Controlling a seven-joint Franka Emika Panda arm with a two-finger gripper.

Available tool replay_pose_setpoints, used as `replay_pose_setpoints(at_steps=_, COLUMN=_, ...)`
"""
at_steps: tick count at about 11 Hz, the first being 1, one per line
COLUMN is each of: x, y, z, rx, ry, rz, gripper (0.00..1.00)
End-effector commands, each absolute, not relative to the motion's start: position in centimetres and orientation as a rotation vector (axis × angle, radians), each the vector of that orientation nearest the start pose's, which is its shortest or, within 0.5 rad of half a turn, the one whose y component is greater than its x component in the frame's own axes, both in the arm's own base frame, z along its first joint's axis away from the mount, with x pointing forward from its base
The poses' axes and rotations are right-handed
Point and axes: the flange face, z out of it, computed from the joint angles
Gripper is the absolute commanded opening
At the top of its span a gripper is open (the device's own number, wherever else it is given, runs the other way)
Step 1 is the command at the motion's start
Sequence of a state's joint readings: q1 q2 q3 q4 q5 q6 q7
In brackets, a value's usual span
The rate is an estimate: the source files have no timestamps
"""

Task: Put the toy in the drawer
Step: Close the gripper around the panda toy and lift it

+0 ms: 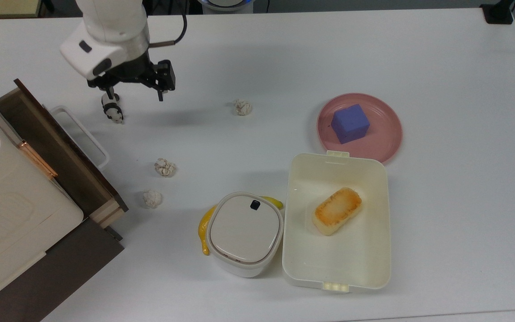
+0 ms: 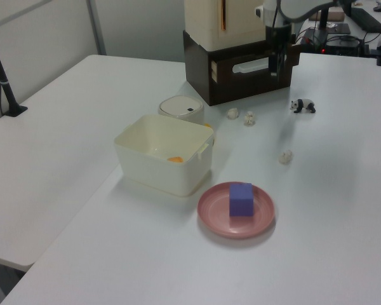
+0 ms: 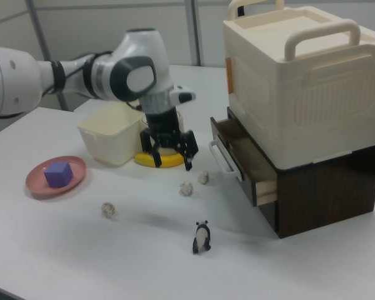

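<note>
The toy, a small black-and-white panda (image 1: 112, 110) (image 2: 303, 105) (image 3: 202, 237), stands alone on the white table near the drawer's handle. The dark brown drawer (image 1: 54, 145) (image 3: 250, 167) is pulled open below a cream box, and its white loop handle (image 1: 85, 136) (image 2: 251, 65) (image 3: 217, 159) faces the table. My gripper (image 1: 135, 94) (image 2: 277, 62) (image 3: 170, 155) hangs open above the table with nothing between its fingers. In the top view its left finger overlaps the panda's far end. In the right view it is raised well above the panda.
Three crumpled paper balls (image 1: 242, 107) (image 1: 165, 167) (image 1: 152, 198) lie on the table. A purple cube (image 1: 350, 123) sits on a pink plate (image 1: 385, 134). A cream box (image 1: 373, 250) holds a toast-like piece, beside a lidded container (image 1: 245, 232) and a banana (image 1: 204, 230).
</note>
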State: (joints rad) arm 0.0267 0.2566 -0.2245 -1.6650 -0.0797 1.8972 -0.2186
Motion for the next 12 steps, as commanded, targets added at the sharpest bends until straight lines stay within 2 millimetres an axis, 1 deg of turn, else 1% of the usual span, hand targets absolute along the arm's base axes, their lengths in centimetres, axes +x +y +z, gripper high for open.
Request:
replay_pose_setpoints(at_steps=1, x=61.5, y=-12.4, z=40.3, rx=-3.27, ry=-0.155, rz=0.135, gripper=1.0)
replay_pose_setpoints(at_steps=3, x=61.0, y=-13.9, z=37.5, rx=-3.26, ry=-0.258, rz=0.182, gripper=1.0)
replay_pose_setpoints(at_steps=4, x=60.6, y=-15.2, z=36.8, rx=-3.266, ry=-0.26, rz=0.173, gripper=1.0)
replay_pose_setpoints(at_steps=6, x=60.0, y=-16.4, z=36.5, rx=-3.255, ry=-0.345, rz=0.196, gripper=1.0)
replay_pose_setpoints(at_steps=8, x=59.1, y=-17.5, z=35.1, rx=-3.239, ry=-0.407, rz=0.235, gripper=1.0)
replay_pose_setpoints(at_steps=10, x=58.7, y=-18.5, z=33.3, rx=-3.231, ry=-0.456, rz=0.266, gripper=0.93)
replay_pose_setpoints(at_steps=11, x=58.2, y=-19.1, z=32.0, rx=-3.219, ry=-0.473, rz=0.295, gripper=0.89)
replay_pose_setpoints(at_steps=12, x=57.7, y=-19.5, z=31.1, rx=-3.216, ry=-0.489, rz=0.293, gripper=0.84)
